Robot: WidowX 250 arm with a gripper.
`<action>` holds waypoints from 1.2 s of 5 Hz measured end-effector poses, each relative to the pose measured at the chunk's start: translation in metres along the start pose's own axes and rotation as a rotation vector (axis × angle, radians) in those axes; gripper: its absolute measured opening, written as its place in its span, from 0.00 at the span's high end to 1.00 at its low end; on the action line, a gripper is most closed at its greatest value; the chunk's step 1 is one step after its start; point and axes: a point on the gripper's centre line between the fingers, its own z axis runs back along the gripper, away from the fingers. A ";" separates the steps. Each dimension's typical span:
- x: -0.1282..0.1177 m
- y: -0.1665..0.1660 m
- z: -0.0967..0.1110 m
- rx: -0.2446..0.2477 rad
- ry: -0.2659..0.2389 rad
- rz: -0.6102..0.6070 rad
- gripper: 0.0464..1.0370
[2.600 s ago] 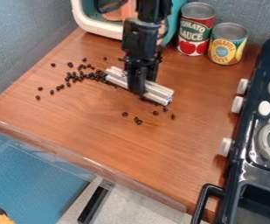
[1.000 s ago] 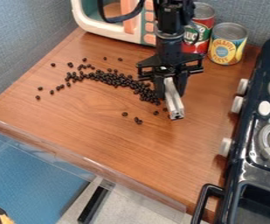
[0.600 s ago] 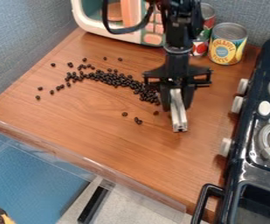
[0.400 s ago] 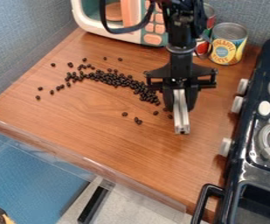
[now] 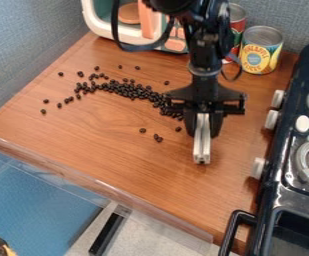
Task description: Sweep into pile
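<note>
My gripper (image 5: 203, 125) hangs over the right middle of the wooden counter, shut on a silvery metal bar (image 5: 202, 145) that points toward the counter's front edge. Dark beans (image 5: 133, 91) lie in a diagonal band from the upper left to just left of the gripper, densest at the band's middle and right end. Several stray beans are scattered around the band's left end. Three beans (image 5: 158, 137) lie close together or near one another in front of the band, left of the bar. The gripper hides part of the counter behind it.
At the back stand a toy microwave (image 5: 104, 22), a red can (image 5: 237, 25) and a yellow-labelled can (image 5: 260, 50). A dark toy stove (image 5: 287, 175) with white knobs borders the right side. A clear ledge (image 5: 96, 185) runs along the counter's front edge.
From over the beans, my gripper has moved right and toward the front edge, and the bar has turned to point frontward. More of the bean band shows now.
</note>
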 end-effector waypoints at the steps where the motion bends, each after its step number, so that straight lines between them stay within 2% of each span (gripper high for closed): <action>1: 0.001 -0.003 0.004 -0.017 -0.041 -0.023 0.66; 3: 0.006 0.005 0.004 -0.007 -0.061 -0.053 0.66; 4: 0.009 0.008 0.004 0.013 -0.046 -0.068 0.66; 5: 0.011 0.009 0.004 0.032 -0.060 -0.082 0.66; 6: 0.011 0.006 0.004 0.025 -0.066 -0.090 0.66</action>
